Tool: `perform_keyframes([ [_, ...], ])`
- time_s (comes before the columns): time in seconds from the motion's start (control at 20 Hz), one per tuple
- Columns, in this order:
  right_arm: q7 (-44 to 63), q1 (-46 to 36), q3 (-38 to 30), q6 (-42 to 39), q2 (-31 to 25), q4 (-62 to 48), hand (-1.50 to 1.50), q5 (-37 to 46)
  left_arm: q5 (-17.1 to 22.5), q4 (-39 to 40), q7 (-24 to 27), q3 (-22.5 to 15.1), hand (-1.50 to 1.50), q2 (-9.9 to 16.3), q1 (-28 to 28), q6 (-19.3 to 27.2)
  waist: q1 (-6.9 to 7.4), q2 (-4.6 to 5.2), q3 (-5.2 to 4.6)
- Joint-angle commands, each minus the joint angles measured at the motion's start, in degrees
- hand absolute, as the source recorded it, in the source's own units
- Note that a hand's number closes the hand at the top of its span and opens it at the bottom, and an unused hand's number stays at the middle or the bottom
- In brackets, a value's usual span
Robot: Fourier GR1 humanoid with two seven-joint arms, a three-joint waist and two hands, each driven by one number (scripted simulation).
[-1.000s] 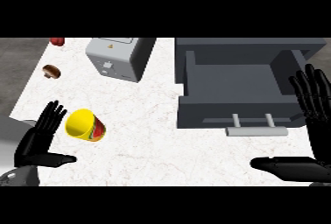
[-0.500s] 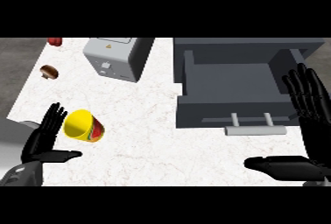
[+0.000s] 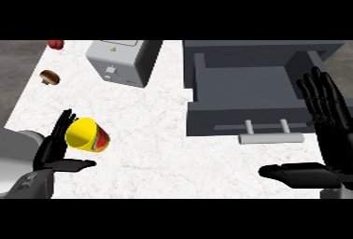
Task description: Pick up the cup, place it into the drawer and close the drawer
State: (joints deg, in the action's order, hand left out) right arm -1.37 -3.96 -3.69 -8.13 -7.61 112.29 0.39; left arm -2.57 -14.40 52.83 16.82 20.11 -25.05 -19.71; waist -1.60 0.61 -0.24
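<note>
Cup point(image 3: 88, 135) is standing upright on the white bench point(image 3: 151, 140), yellow mouth facing up-left, red band toward the lower right, near the bench's left edge and well apart from the drawer point(image 3: 255, 88). Left hand point(image 3: 56, 148) is now sitting just beside the cup's left rim; compared with a second ago it is lying about as high in the view but closer in, fingers straight and spread, thumb reaching out flat below the cup. Contact between fingers and cup cannot be told. Nothing is being held. Judgement: approach phase is ending; a closing of fingers round the cup is the next thing called for, and an upright cup may tip over if nudged.

Right hand point(image 3: 324, 126) is standing open at the view's right edge, fingers straight and pointing up beside the open drawer, thumb out flat; it is shifting only slightly between pictures. Drawer is standing pulled out, inside bare, handle point(image 3: 270, 137) facing the robot.

Hidden or unclear: left palm is partly cut off by the grey forearm; right wrist is running out of view. Grey box point(image 3: 124, 60) with a warning label, a brown item point(image 3: 50, 77) and a red item point(image 3: 56, 44) near the far-left edge are too small to identify.
</note>
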Motion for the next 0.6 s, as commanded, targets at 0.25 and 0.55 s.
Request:
perform_keyframes([
  [0.25,-1.05,-2.28,-0.80,0.21,0.47,-2.71,-1.50,-0.49,-1.12,3.65,7.00,-0.46,-1.50,0.24,-1.77,-4.77,0.00,0.16,-0.03],
  [0.55,2.07,-1.38,-0.97,-1.08,-1.09,0.65,-1.50,-1.31,0.59,3.50,4.79,0.59,-1.50,-1.43,-4.44,-7.32,-0.40,0.07,-0.07],
])
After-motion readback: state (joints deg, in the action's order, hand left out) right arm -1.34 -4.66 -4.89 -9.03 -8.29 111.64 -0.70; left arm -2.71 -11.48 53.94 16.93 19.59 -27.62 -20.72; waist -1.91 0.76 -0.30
